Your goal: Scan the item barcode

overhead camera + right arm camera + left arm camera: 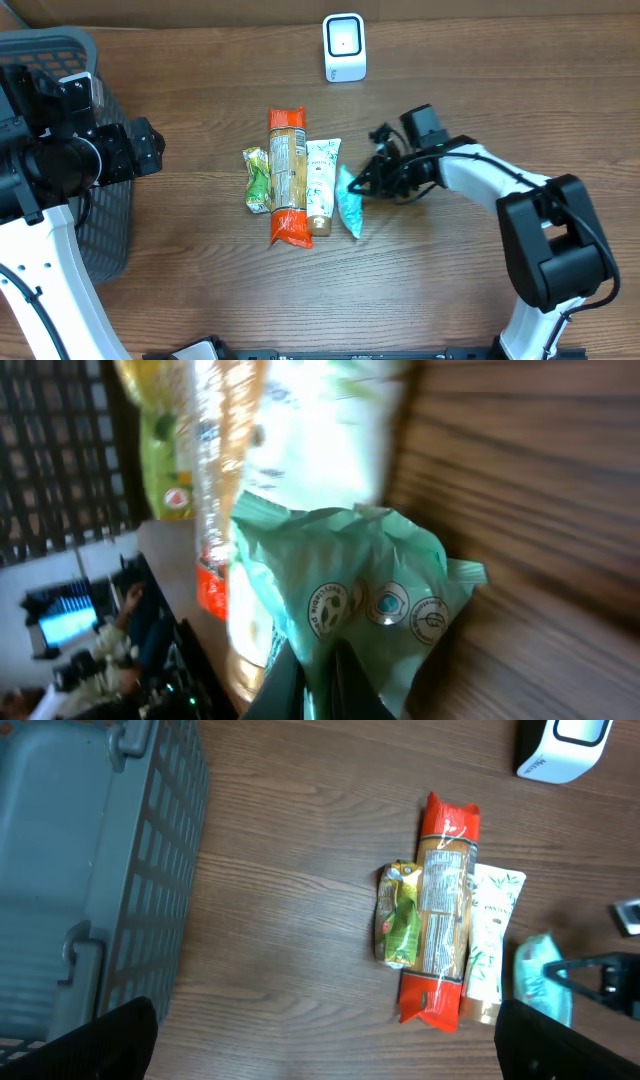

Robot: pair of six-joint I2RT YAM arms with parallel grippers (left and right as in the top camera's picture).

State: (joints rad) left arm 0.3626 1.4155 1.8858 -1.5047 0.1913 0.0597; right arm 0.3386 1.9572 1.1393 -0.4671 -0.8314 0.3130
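Observation:
Several items lie side by side mid-table: a green pouch (258,180), a long orange-red packet (287,175), a white tube (321,185) and a mint-green packet (350,207). My right gripper (360,184) is shut on the mint packet's near edge; in the right wrist view its dark fingers (285,685) pinch the packet (360,590) low in the picture. The white barcode scanner (344,47) stands at the back. My left gripper (325,1040) hangs open above bare wood left of the items, holding nothing. No barcode shows on the mint packet.
A dark plastic basket (100,220) fills the left side of the table, close under my left arm. In the left wrist view the scanner (565,745) sits at the top right and the row of items (445,910) right of centre.

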